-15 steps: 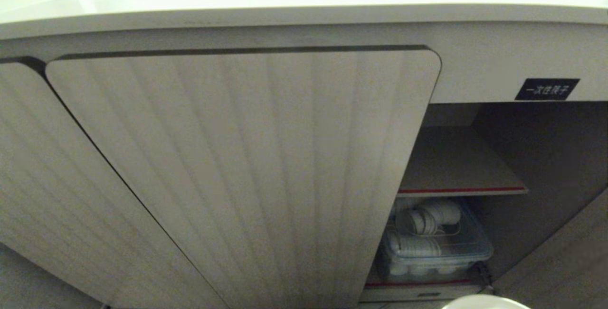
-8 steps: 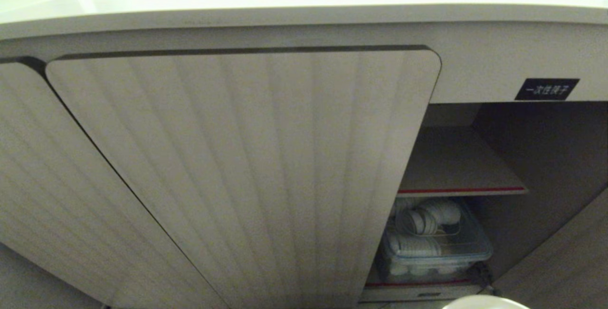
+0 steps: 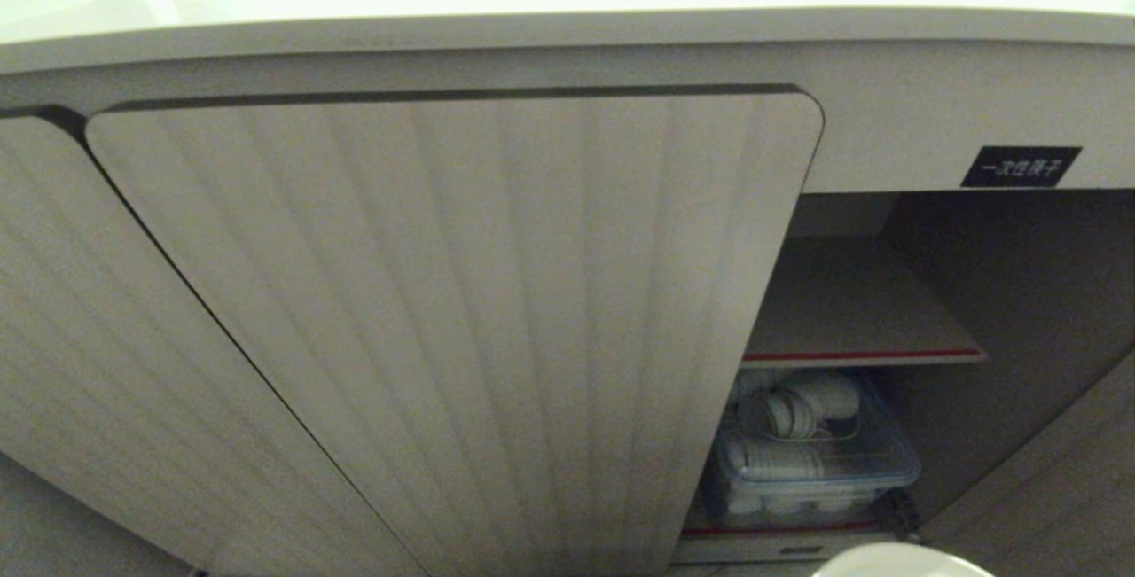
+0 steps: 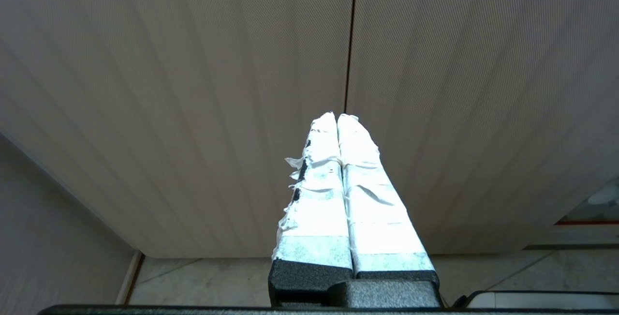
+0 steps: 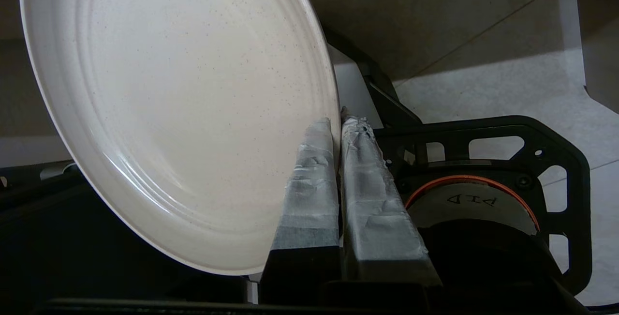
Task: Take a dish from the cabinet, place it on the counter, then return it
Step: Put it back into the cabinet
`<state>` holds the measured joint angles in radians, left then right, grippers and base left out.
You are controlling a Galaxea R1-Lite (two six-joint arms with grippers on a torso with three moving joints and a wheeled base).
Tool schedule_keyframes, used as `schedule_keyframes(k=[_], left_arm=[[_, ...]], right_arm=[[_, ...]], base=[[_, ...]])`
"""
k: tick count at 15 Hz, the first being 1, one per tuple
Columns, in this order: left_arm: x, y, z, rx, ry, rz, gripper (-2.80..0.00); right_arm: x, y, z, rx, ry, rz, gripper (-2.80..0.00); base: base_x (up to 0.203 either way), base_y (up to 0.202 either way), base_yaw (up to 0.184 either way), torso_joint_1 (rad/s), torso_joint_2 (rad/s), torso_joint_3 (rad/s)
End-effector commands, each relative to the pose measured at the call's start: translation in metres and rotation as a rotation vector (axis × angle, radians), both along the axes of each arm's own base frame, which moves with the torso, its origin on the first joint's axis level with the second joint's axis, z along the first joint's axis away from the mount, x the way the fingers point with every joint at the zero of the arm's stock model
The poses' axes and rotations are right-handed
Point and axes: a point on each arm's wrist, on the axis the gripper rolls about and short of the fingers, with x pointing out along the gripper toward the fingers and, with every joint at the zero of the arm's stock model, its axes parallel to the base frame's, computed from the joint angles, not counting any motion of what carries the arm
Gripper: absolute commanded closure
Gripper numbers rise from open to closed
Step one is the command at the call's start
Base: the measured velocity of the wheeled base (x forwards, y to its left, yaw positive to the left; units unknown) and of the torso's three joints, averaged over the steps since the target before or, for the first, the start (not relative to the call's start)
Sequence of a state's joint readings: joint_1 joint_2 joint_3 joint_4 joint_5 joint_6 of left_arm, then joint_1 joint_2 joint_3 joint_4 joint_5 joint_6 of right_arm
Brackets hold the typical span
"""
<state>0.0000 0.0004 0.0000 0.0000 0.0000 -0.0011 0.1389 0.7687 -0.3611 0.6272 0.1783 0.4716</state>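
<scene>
The dish [image 5: 184,112], a plain cream-white plate, is held tilted on edge, and my right gripper [image 5: 338,121] is shut on its rim. In the head view only a sliver of the dish [image 3: 896,565] shows at the bottom edge, low in front of the open cabinet [image 3: 931,293]. Inside it, the red-edged shelf [image 3: 864,354] lies bare. The glossy counter [image 3: 532,1] runs across the top. My left gripper [image 4: 337,116] hangs shut and empty, facing the ribbed doors [image 4: 193,87].
A ribbed door [image 3: 461,311] covers the cabinet's left part. A clear plastic box [image 3: 811,462] of white dishes sits on the lower level. A black label [image 3: 1021,167] is above the opening. My own black base frame [image 5: 508,160] and the tiled floor [image 5: 483,82] lie below the dish.
The sliver of the dish at the bottom edge of the head view has crept slightly to the left. Nothing else has moved.
</scene>
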Motion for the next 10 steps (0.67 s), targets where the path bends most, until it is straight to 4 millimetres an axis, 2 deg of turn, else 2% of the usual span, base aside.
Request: schedule_keyframes(k=[1, 10], left_arm=[[0.0000, 0.0000, 0.0000, -0.002, 0.000, 0.000, 0.00], [0.0000, 0.0000, 0.0000, 0.000, 0.000, 0.000, 0.00]], right_arm=[[-0.0002, 0.0000, -0.0008, 0.007, 0.005, -0.010, 0.00], [0.0062, 0.0008, 0.0000, 0.019, -0.024, -0.026, 0.00]], base=[[0.000, 0.000, 0.000, 0.000, 0.00, 0.000], [0.000, 0.000, 0.000, 0.000, 0.00, 0.000]])
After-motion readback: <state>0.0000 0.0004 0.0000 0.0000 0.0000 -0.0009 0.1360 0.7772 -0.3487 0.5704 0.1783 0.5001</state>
